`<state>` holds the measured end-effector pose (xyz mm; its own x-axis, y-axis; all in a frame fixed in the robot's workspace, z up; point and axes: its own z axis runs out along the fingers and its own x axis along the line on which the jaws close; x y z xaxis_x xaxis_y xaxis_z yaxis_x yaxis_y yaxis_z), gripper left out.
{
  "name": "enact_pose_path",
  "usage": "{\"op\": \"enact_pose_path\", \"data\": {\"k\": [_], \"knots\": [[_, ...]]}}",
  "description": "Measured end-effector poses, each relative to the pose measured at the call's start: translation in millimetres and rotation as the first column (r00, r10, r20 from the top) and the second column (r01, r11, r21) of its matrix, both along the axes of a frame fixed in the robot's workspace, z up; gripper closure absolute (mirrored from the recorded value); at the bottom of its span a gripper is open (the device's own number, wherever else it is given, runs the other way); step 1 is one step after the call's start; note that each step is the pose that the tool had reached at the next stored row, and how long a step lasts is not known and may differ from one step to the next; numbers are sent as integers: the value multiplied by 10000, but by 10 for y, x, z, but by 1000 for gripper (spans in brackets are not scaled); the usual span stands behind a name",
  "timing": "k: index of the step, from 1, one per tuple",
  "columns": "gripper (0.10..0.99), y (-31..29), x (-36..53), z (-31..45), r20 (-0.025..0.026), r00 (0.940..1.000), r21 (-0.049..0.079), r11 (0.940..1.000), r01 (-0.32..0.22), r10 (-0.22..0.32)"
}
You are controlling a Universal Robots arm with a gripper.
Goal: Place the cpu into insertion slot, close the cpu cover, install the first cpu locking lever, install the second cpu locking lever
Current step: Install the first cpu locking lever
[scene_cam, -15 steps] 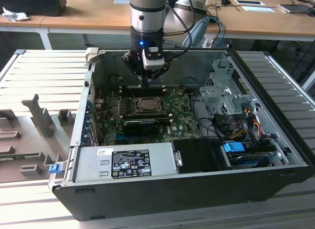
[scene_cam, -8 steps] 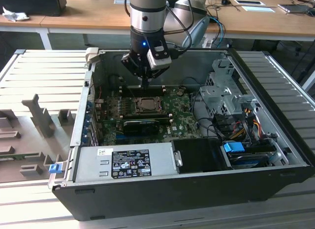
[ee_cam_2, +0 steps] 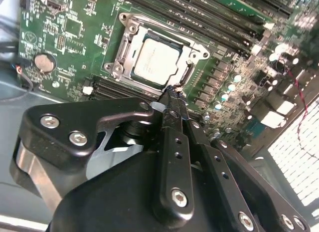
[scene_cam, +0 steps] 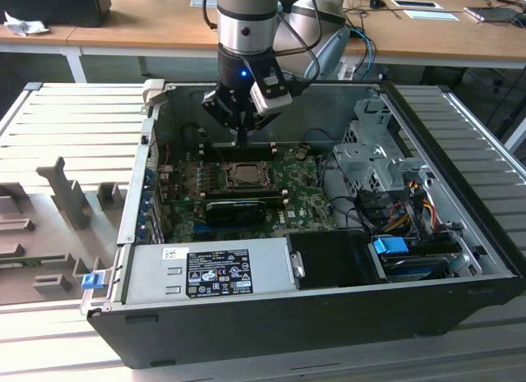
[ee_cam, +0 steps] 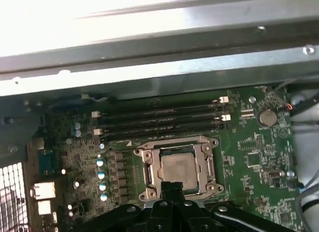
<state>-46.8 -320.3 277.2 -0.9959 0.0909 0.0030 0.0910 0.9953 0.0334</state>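
While the arm [scene_cam: 246, 20] reaches down from above into the open computer case [scene_cam: 329, 316], its hand [scene_cam: 241, 141] hangs over the socket [scene_cam: 215, 178] on the green motherboard [scene_cam: 304, 193]. The hand is closed. In the second wrist view its two black fingers [ee_cam_2: 172, 142] run together to a single point with nothing between them. In both wrist views that point lies over the rim of the socket, and it looks raised clear of the board rather than resting on it.

The cpu [ee_cam_2: 157, 62] already sits in the socket, flat, with its pale silvery top facing up. The cpu cover [ee_cam_2: 130, 40] lies down flat over it as a dark metal frame, and the chip shows through the frame's square window. How the cover is latched I cannot tell.

In the first wrist view, rows of long black memory slots [ee_cam: 159, 117] run between the socket and the case's metal wall. A round coin battery [ee_cam: 266, 117] sits near one end of them. In the exterior view a black finned card [scene_cam: 237, 209] lies just on the near side of the socket. A power supply [scene_cam: 218, 271] with a white-and-black label lines the near edge of the case. A grey drive cage [scene_cam: 370, 152] stands at the exterior view's right. The case rests on a pale ribbed surface [scene_cam: 74, 111].
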Motion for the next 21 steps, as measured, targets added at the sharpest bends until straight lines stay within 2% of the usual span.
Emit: {"op": "enact_pose_path", "data": {"k": [6, 13, 16, 21], "knots": [[980, 0, 0, 0, -1, 9953, 0, 9953, -964, 964], [980, 0, 0, -3, 0, 9825, 0, 9825, -1863, 1863], [980, 0, 0, -5, 0, 9687, -1, 9687, -2484, 2484], [980, 0, 0, -7, -1, 9528, 0, 9528, -3036, 3036]]}}
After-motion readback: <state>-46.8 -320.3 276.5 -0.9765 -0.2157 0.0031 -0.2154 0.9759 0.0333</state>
